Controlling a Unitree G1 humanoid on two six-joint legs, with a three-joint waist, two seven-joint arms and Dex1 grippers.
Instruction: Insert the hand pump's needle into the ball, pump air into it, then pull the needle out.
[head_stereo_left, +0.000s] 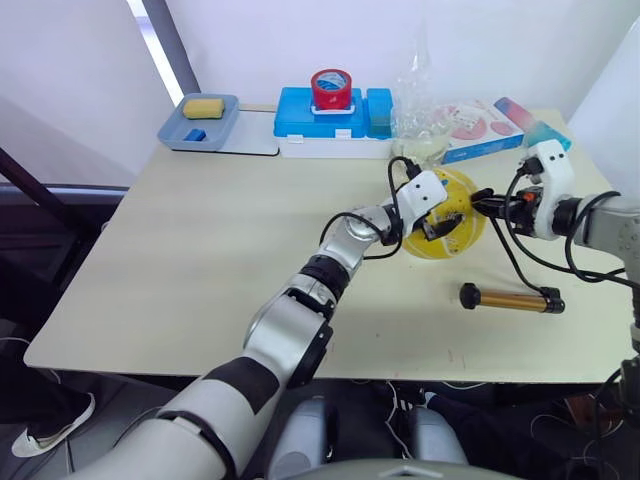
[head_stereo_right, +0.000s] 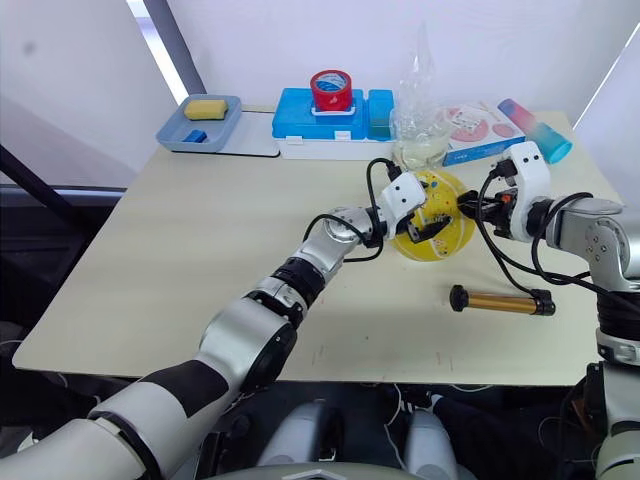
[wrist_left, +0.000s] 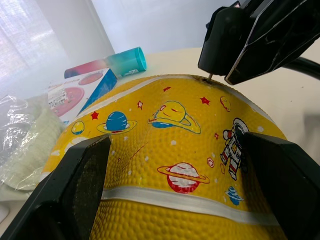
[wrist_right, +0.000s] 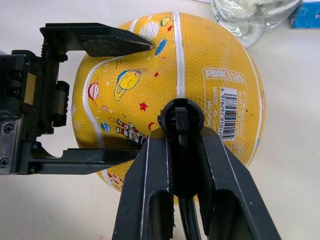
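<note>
The yellow ball (head_stereo_left: 452, 222) with cartoon prints rests on the table right of centre. My left gripper (wrist_left: 175, 150) is shut on it, one finger (wrist_left: 75, 185) pressed on each side. From the right, my right gripper (wrist_right: 180, 135) is shut on the black fitting (wrist_right: 181, 116) of the needle (wrist_left: 210, 76). The thin pin's tip meets a small dark hole in the ball's surface. The copper-brown hand pump (head_stereo_left: 510, 298) lies flat on the table in front of the ball, untouched. Its black hose (head_stereo_left: 520, 262) runs up to my right gripper.
At the table's back stand a blue box (head_stereo_left: 300, 110) with a red tape roll (head_stereo_left: 332, 88) on it, a grey tray (head_stereo_left: 215, 130) holding a yellow sponge, a clear plastic bag (head_stereo_left: 420, 110), a printed carton (head_stereo_left: 480, 128) and a teal-pink tube (head_stereo_left: 535, 125).
</note>
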